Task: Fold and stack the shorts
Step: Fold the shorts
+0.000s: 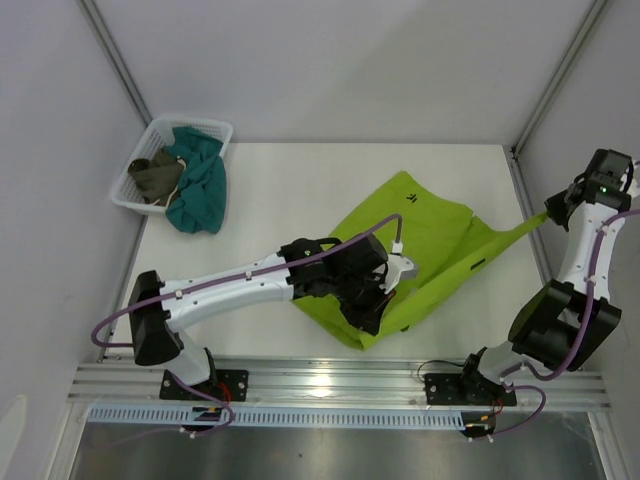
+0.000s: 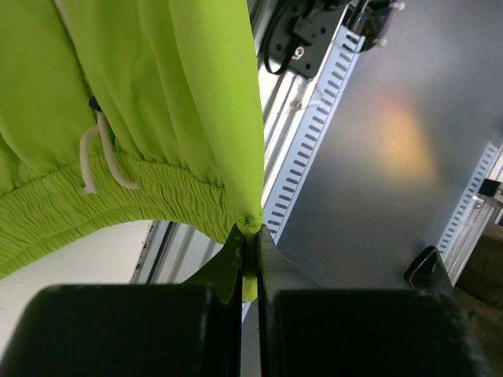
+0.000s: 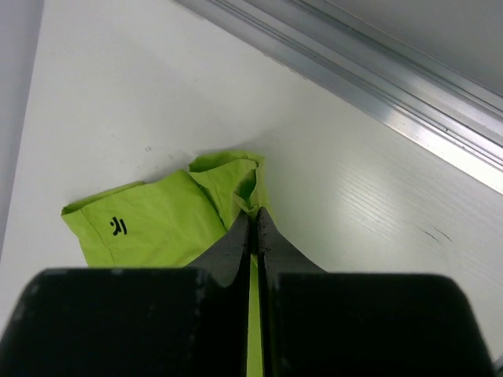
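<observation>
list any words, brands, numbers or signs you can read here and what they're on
No words or numbers are readable in any view.
One small black logo mark on the lime-green shorts: a symbol made of short strokes, not legible letters.

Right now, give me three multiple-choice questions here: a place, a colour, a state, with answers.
1. Where on the table does the basket stand? A far-left corner; B near-right corner; C centre.
2. What colour are the shorts? A teal; B lime green; C olive.
3. What is the left hand doing? A open, empty; B shut on the shorts' waistband; C shut on nothing.
Answers: 1 A, top view shows it far left; 2 B, bright green cloth; 3 B, waistband pinched in its jaws.
</observation>
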Motion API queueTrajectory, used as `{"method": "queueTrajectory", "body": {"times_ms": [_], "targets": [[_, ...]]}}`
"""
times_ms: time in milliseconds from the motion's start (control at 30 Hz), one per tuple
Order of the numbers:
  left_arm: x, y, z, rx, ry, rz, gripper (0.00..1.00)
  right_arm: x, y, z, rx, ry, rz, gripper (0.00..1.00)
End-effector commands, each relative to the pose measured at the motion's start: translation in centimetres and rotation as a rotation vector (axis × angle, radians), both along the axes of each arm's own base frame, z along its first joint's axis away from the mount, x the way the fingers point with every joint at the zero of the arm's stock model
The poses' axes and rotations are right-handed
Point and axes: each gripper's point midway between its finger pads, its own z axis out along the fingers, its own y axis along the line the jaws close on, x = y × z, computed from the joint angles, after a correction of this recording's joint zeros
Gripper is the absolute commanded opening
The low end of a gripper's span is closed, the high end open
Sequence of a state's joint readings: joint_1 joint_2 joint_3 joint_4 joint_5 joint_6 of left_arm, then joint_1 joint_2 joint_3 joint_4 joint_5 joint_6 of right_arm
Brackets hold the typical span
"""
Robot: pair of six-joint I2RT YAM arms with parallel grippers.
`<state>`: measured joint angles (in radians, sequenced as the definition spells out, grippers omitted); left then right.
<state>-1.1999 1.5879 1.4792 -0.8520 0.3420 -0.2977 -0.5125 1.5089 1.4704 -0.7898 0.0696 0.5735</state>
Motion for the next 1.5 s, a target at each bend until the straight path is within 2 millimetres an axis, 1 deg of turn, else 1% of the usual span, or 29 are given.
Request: {"method": "queueTrajectory", "body": {"times_ms": [0,33,133,167,233,267,300,333,367,433,467,500,533,600,633,667,700,733,767,800,900,933,1133,1233,1267,1300,1367,1433,1467], "targets": [[-1.9,0.3,1.4,0.002,0.068,-0.032,0.00,2.3,-1.9,3.8,-0.107,-0.116,-0.043,0.00],[-1.9,0.2,1.5,-0.006,0.068,-0.029,0.00,2.7,-1.8,4.6,-0.126,-0.126,-0.038,0.00],[-1.6,0.2,2.0,-0.021,0.056,-0.010,0.00,4.2,-0.9,5.1,-0.138,-0.135,-0.010,0.00],[-1.5,0.4,1.8,-0.018,0.053,-0.004,0.01,4.7,-0.7,5.8,-0.144,-0.151,-0.004,0.00],[-1.2,0.4,2.2,-0.036,0.057,0.018,0.01,6.0,0.2,5.7,-0.136,-0.156,0.020,0.00],[-1.1,0.6,1.9,-0.035,0.067,0.030,0.01,6.7,0.4,6.4,-0.140,-0.172,0.028,0.00],[-0.8,0.7,2.5,-0.062,0.080,0.043,0.00,7.3,0.6,5.8,-0.137,-0.157,0.033,0.00],[-0.7,0.9,2.4,-0.067,0.106,0.067,0.00,8.0,1.5,5.9,-0.137,-0.158,0.052,0.00],[-0.4,0.8,2.4,-0.089,0.115,0.083,0.00,8.6,1.9,6.5,-0.139,-0.175,0.056,0.00],[0.3,1.4,3.1,-0.131,0.151,0.129,0.01,9.7,2.5,6.2,-0.139,-0.170,0.069,0.00],[0.6,1.5,3.0,-0.146,0.156,0.145,0.00,10.5,3.6,6.3,-0.139,-0.175,0.093,0.00],[1.4,1.8,3.2,-0.160,0.159,0.171,0.01,11.0,4.0,7.1,-0.144,-0.191,0.095,0.00],[1.5,2.1,3.3,-0.167,0.166,0.186,0.00,11.8,4.4,6.3,-0.138,-0.174,0.106,0.00],[2.0,2.5,3.1,-0.172,0.167,0.210,0.01,13.0,6.0,7.0,-0.142,-0.195,0.132,0.00],[2.2,2.7,3.5,-0.189,0.163,0.223,0.00,13.6,6.5,6.6,-0.138,-0.192,0.141,0.00],[2.2,2.9,3.3,-0.188,0.165,0.233,0.00,14.0,6.9,6.5,-0.135,-0.194,0.147,0.00],[2.5,3.0,3.2,-0.199,0.165,0.247,0.00,14.6,8.2,6.6,-0.128,-0.206,0.171,0.00],[2.7,3.1,3.3,-0.208,0.173,0.265,0.00,15.1,8.8,6.9,-0.123,-0.218,0.175,0.00],[2.6,3.5,3.2,-0.217,0.177,0.274,0.00,15.6,9.4,6.4,-0.118,-0.214,0.185,0.00],[3.0,3.6,3.0,-0.227,0.192,0.298,0.00,16.2,10.5,6.3,-0.117,-0.219,0.204,0.00],[3.4,4.3,2.2,-0.235,0.232,0.330,0.01,17.5,12.1,6.2,-0.105,-0.242,0.225,0.00],[3.5,4.3,2.2,-0.244,0.242,0.339,0.01,17.9,13.1,6.2,-0.102,-0.252,0.240,0.00],[4.5,5.3,1.2,-0.262,0.288,0.406,0.00,20.4,16.4,5.2,-0.073,-0.296,0.287,0.00],[5.0,6.0,0.8,-0.281,0.325,0.446,0.01,21.6,17.2,4.9,-0.069,-0.335,0.303,0.00],[5.4,6.3,0.2,-0.287,0.333,0.466,0.01,22.1,17.9,4.9,-0.068,-0.356,0.315,0.00],[5.5,6.5,0.3,-0.296,0.347,0.477,0.01,22.5,19.0,4.4,-0.064,-0.357,0.334,0.00],[6.1,7.0,-0.2,-0.306,0.359,0.505,0.00,23.3,19.9,4.3,-0.054,-0.386,0.354,0.00],[6.4,7.3,-0.2,-0.313,0.363,0.516,0.00,23.9,20.5,3.3,-0.041,-0.390,0.362,0.00],[6.8,7.6,-0.6,-0.306,0.366,0.535,0.01,24.3,21.1,3.4,-0.028,-0.410,0.373,0.00]]}}
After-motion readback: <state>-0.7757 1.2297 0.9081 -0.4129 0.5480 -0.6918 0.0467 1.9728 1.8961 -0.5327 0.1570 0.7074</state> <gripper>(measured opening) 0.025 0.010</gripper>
